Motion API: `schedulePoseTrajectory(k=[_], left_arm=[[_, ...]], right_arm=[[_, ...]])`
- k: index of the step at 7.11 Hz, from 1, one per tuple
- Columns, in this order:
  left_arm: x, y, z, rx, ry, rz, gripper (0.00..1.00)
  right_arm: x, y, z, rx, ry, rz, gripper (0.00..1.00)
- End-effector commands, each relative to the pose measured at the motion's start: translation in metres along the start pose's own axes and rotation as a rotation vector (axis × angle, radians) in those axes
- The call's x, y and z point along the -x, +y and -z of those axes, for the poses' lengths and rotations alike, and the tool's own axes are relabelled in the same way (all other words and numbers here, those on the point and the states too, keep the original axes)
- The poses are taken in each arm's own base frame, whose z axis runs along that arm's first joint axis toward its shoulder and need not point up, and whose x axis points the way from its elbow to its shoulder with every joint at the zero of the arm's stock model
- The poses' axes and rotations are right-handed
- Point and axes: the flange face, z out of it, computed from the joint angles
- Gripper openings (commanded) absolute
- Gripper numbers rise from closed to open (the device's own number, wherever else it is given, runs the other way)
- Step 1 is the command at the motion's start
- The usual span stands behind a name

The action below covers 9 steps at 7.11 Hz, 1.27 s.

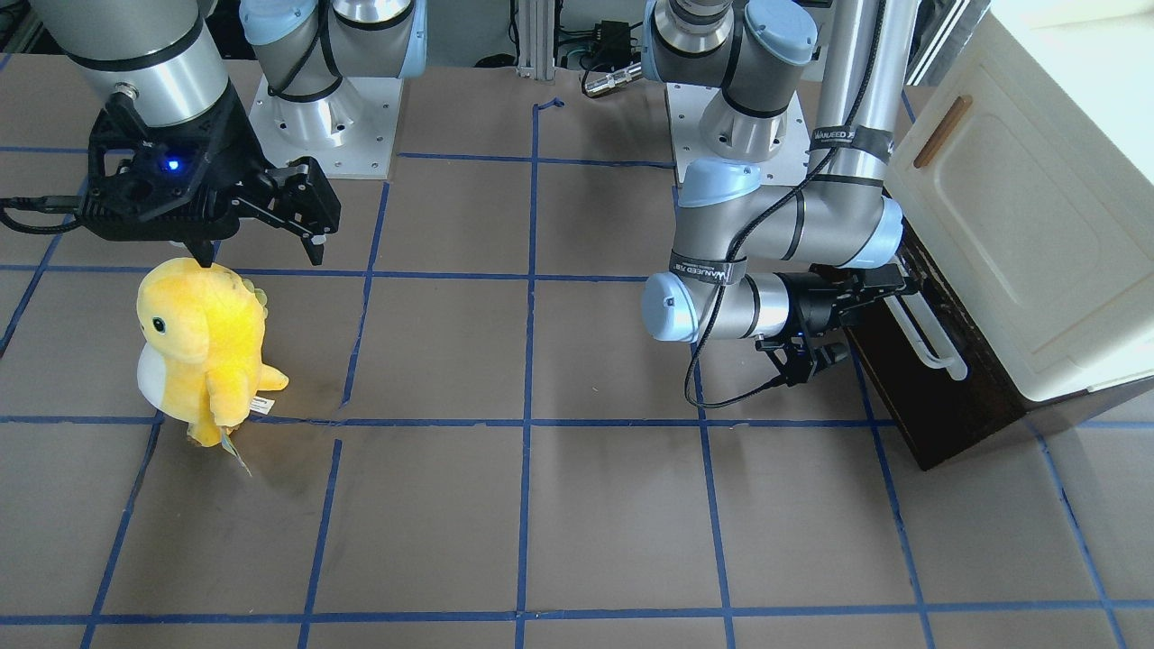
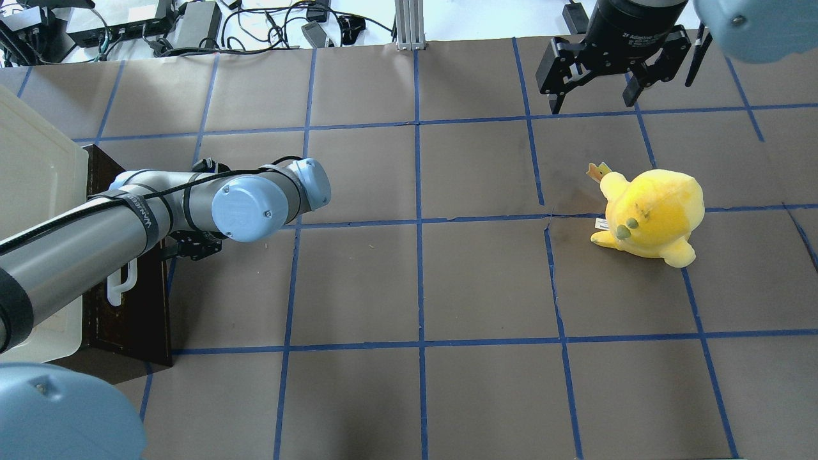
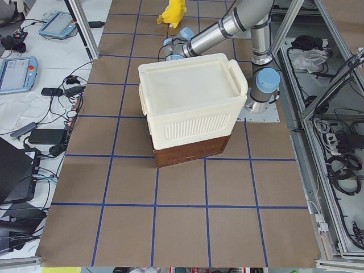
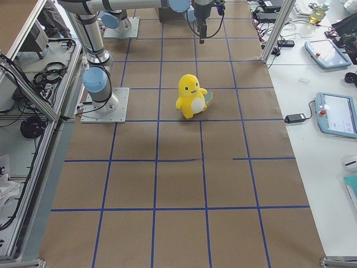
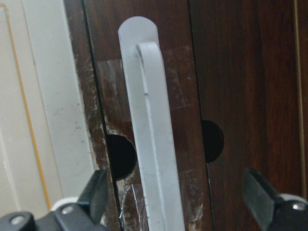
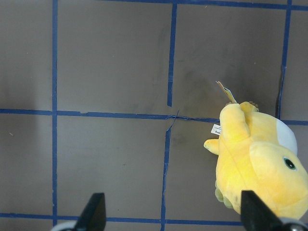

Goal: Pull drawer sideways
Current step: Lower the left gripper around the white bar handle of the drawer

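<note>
The dark-brown drawer sits under the cream cabinet on the table, and its long white bar handle faces the table. My left gripper is open at the handle's far end. In the left wrist view the handle runs between the two fingers, which stand apart on either side without touching it. My right gripper is open and empty, hanging above the table just behind a yellow plush toy.
The cream cabinet has a small brown wooden handle on its panel. The plush toy stands on the brown, blue-taped table surface, far from the drawer. The arm bases are bolted at the table's back.
</note>
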Motion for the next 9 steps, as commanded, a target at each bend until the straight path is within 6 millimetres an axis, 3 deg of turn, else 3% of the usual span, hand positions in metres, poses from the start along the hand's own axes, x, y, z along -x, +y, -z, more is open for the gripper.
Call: schedulePoseTrajectory(k=[1, 2, 5, 9], left_arm=[[-0.001, -0.005, -0.001, 0.003, -0.016, -0.026, 1.0], [0.015, -0.008, -0.006, 0.009, -0.012, 0.001, 1.0], [0.003, -0.008, -0.019, 0.062, 0.006, -0.017, 1.0], [0.002, -0.012, -0.014, 0.104, 0.026, -0.072, 0.99]], right_arm=[[0.0, 0.0, 0.0, 0.0, 0.0, 0.0, 1.0], [0.0, 0.0, 0.0, 0.0, 0.0, 0.0, 1.0], [0.0, 0.0, 0.0, 0.0, 0.0, 0.0, 1.0], [0.0, 0.0, 0.0, 0.0, 0.0, 0.0, 1.0]])
